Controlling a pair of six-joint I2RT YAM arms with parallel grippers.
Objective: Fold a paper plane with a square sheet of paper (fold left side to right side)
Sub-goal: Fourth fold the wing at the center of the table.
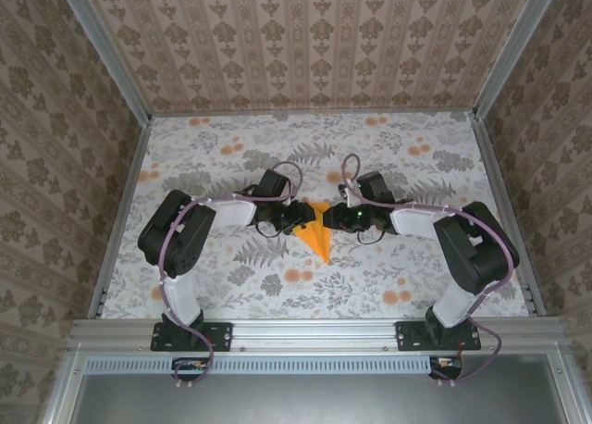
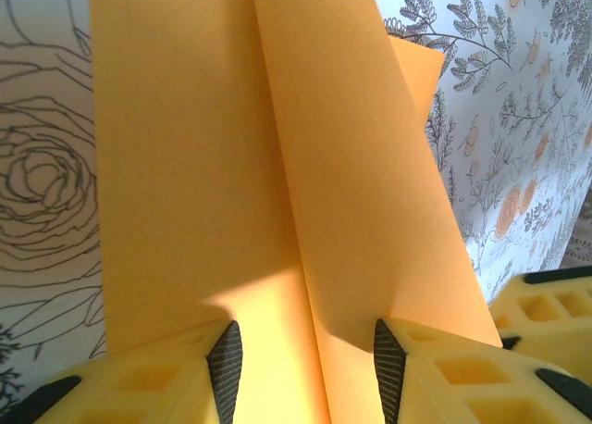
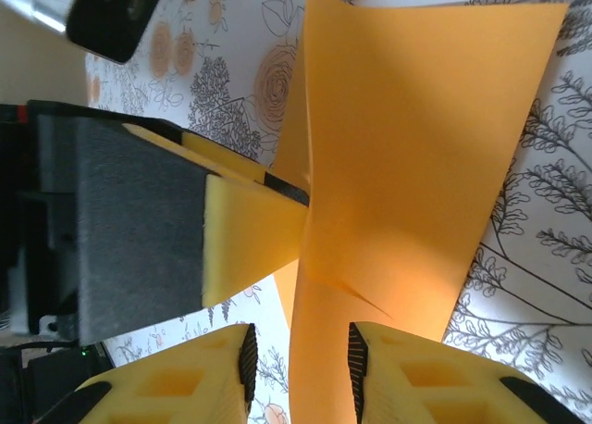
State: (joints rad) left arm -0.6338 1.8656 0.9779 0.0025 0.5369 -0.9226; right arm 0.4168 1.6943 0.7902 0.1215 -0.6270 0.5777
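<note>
Folding is partway: we find the orange sheet creased to a point, left fingers and right fingers parted, final folds outstanding.

No legible text, labels, numbers or signs on anything.

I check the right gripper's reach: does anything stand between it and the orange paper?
Nothing visible does. The orange paper passes between the open fingers of the right gripper. The left gripper is at the same sheet from the opposite side, not in between.
</note>
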